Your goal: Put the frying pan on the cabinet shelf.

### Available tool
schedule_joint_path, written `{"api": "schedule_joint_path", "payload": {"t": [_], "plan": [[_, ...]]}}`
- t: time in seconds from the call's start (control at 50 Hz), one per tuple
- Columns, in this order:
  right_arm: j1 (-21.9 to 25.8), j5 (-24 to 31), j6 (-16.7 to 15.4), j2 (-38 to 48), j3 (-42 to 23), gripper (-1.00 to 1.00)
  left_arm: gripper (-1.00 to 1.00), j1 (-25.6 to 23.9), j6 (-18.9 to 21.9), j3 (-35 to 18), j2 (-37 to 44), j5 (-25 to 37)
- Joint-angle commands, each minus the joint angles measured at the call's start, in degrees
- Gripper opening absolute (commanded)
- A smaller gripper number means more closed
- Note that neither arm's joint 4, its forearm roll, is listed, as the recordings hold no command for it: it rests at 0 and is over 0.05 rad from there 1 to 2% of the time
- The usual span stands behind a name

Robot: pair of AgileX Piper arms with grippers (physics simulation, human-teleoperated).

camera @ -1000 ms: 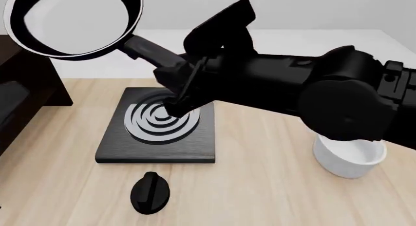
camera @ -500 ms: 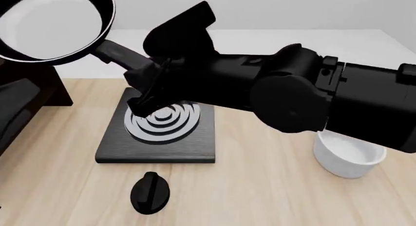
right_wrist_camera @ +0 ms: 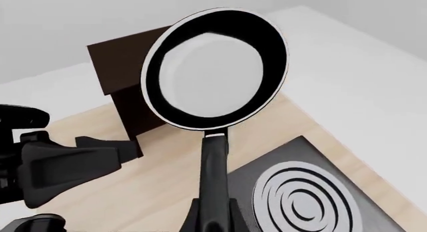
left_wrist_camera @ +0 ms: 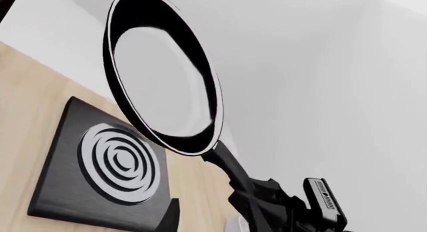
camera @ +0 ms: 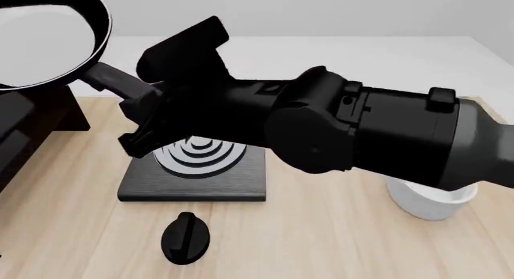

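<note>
The frying pan (camera: 36, 41), black with a pale inside, hangs in the air at the far left, partly cut off by the picture edge. It is in front of the dark brown cabinet (camera: 44, 113), whose shelf surface I cannot make out. My right gripper (camera: 144, 107) is shut on the pan's long handle (camera: 112, 80). The right wrist view looks up the handle (right_wrist_camera: 213, 162) to the pan (right_wrist_camera: 217, 69), with the cabinet (right_wrist_camera: 123, 77) behind it. The left wrist view shows the pan (left_wrist_camera: 163, 77) tilted in the air. A black part of the left arm (right_wrist_camera: 63, 162) shows beside the cabinet, its fingers unclear.
A black square stove plate (camera: 192, 174) with grey rings lies mid-table under the right arm. A black knob (camera: 186, 237) lies in front of it. A white bowl (camera: 430, 201) stands at the right, partly behind the arm.
My right arm has swung left with the pan in its grip. The pan has travelled closer to the cabinet and now runs off the left edge.
</note>
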Motion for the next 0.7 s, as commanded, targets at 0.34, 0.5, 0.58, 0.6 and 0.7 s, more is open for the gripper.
{"api": "schedule_joint_path", "payload": {"t": [0.34, 0.5, 0.58, 0.6, 0.7], "plan": [[5.51, -4.83, 3.33, 0.90, -1.56, -1.00, 1.00, 1.58, -0.80, -0.38, -0.47, 0.22], [6.43, -5.36, 3.69, 1.11, -1.49, -1.00, 1.00, 1.55, -0.74, 0.26, -0.38, -0.42], [6.50, -5.42, 3.88, 0.97, -1.65, -1.00, 1.00, 1.60, -0.93, 0.58, -0.36, -0.60], [6.54, -5.44, 3.90, 0.96, -1.66, -1.00, 1.00, 1.66, -0.95, 0.58, -0.36, -0.59], [6.88, -5.64, 4.09, 1.13, -1.80, -1.00, 1.00, 1.46, -1.31, 0.46, -0.51, -0.43]]}}
